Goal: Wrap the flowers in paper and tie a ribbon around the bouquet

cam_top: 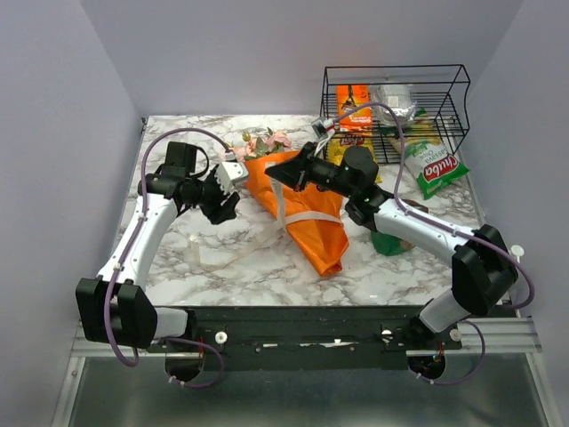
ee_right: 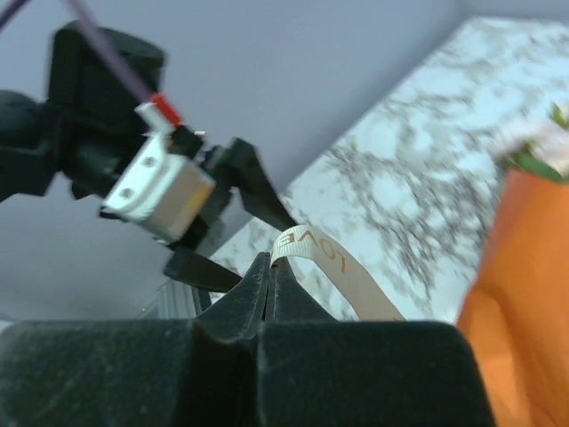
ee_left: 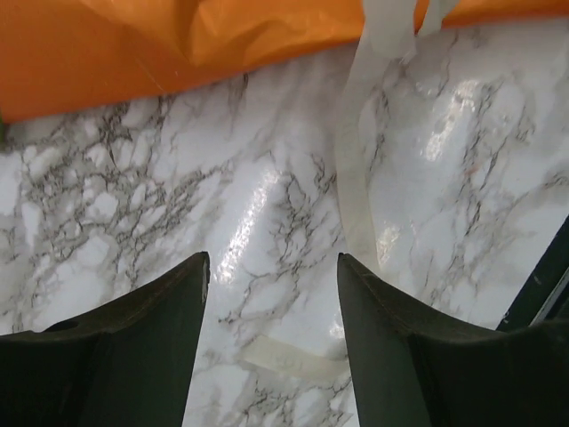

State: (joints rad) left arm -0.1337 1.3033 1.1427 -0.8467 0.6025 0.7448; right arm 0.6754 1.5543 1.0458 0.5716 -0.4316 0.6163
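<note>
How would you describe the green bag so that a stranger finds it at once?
Look at the far right of the marble table, where a black wire basket stands. At its near right corner lies the green bag. Unlike the orange packet and silver packet behind it, it is green, with a red and white logo.

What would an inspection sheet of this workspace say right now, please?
Surface: marble table, no spills seen.
Job's things: bouquet lying flat, flowers at the far end, orange paper wrapped; ribbon around the waist, loose tail on the table.
Clutter: wire basket holding snack packets; green bag beside it.
Grippers: left gripper open, empty; right gripper shut on the ribbon.
Cables: purple cables loop off both arms.
Surroundings: plain walls; nothing else seen.
</note>
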